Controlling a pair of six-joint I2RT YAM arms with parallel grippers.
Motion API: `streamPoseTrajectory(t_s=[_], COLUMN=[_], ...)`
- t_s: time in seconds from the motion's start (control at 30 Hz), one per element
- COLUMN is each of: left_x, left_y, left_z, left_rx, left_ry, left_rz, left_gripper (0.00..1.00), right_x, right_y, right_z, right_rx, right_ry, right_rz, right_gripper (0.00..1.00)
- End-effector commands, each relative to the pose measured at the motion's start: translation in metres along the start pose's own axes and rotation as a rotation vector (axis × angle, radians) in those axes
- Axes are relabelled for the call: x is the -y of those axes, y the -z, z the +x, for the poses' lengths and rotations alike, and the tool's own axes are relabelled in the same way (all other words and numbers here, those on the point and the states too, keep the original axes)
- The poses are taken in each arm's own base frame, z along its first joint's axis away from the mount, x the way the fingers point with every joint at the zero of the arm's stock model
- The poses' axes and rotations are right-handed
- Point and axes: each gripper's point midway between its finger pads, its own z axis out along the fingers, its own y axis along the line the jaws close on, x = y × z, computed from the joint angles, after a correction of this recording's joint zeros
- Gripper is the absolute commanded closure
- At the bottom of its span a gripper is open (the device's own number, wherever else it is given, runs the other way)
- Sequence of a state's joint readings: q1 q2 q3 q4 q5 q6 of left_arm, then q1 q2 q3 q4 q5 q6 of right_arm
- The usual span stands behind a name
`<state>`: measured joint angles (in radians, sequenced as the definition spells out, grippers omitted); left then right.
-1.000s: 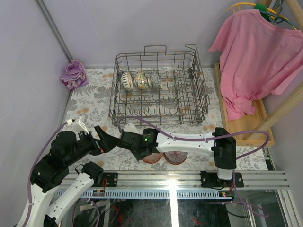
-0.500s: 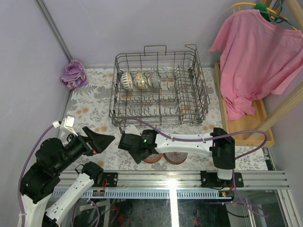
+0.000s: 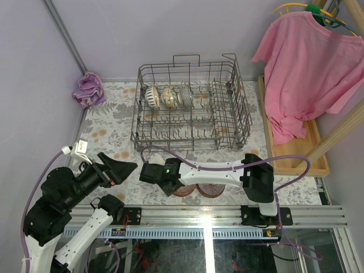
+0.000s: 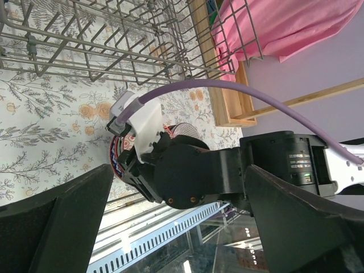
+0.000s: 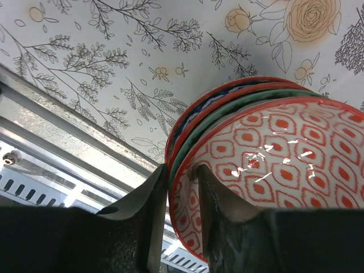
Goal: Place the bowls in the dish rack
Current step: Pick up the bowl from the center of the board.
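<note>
In the right wrist view my right gripper (image 5: 179,169) is closing on the rim of the top bowl (image 5: 273,153), cream with red diamond marks. One finger is inside it and the other is outside, against the stack (image 5: 199,122) under it. From above, the right wrist (image 3: 166,173) hides that. Two bowl stacks (image 3: 210,189) sit near the table's front edge. Three bowls (image 3: 169,96) stand on edge in the grey wire dish rack (image 3: 190,136). My left gripper (image 3: 122,169) hangs open and empty left of the right wrist.
A purple cloth (image 3: 88,90) lies at the back left corner. A pink shirt (image 3: 307,68) hangs at the right over a wooden tray (image 3: 296,162). The metal rail (image 3: 210,219) runs along the near edge. A purple cable (image 4: 227,85) arcs over the right arm.
My left arm pulled back to the left and up, away from the right wrist. The right wrist shifted slightly down, and its jaws opened and then began closing onto the bowl's rim.
</note>
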<state>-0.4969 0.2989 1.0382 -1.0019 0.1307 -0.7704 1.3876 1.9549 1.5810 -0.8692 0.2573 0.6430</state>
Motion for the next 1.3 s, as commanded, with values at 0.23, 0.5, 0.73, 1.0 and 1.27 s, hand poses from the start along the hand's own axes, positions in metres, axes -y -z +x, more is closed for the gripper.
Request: streamPoseTrajectory(t_s=[0.23,0.5,0.73,1.0,1.27], left_x=[0.012,0.011,0.011,0.010,0.011], left_y=[-0.001,-0.002,-0.001,-0.002,-0.002], left_z=[-0.005,-0.004,-0.003,-0.003,-0.003], left_rx=[0.021,0.016,0.017,0.015,0.016], left_ry=[0.000,0.005,0.007,0.008,0.005], left_rz=[0.057,0.056,0.058,0.058,0.058], left_gripper=[0.00,0.00,0.00,0.00,0.00], right_x=[-0.027,-0.025,-0.025,-0.026,-0.024], right_y=[0.035,0.044,0.055,0.061,0.064], right_z=[-0.018,-0.020,-0.025,-0.028,-0.029], right_rx=[0.085,0.097,0.124,0.135,0.147], right_ry=[-0.032,-0.035,-0.046,-0.049,-0.051], right_rz=[-0.176,-0.181,-0.198,-0.210,-0.208], right_gripper=[0.65,0.55,0.61,0.68,0.84])
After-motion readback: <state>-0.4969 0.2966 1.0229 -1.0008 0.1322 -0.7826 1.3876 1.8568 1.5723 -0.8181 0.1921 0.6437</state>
